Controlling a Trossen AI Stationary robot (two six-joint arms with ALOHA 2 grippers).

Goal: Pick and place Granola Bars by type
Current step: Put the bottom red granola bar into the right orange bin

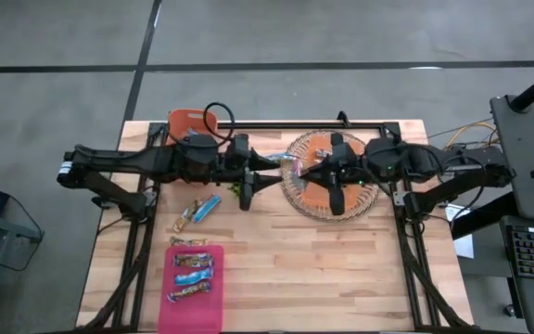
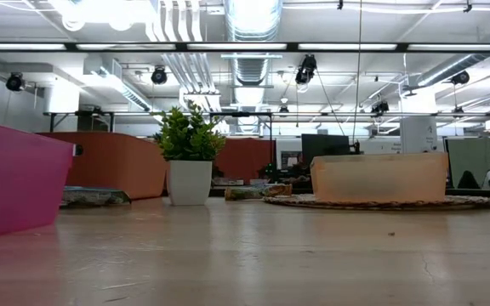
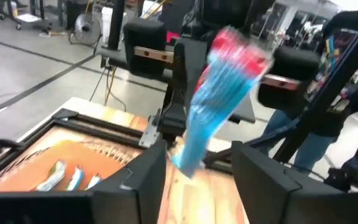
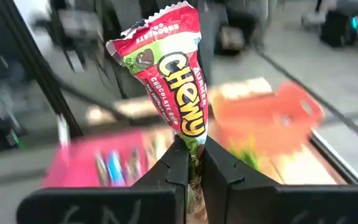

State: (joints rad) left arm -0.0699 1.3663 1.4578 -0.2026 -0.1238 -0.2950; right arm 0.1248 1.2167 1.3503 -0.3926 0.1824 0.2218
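Your right tool [image 4: 191,163] is clenched on a granola bar [image 4: 166,71] with a red, green and white "Chewy" wrapper, above the desk's [image 1: 323,269] rear edge; your left tool [image 3: 197,180] stands released.

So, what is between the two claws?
A granola bar, pinched by the right claw, reaching into the open left claw; both wrist views show it.

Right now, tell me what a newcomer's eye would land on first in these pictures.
The two arms meet above the middle of the table, and the right end effector is shut on a red-and-green granola bar that stands up from its fingers. In the high view's lower left, a pink tray holds a few bars, with two loose bars on the wood just beyond it.
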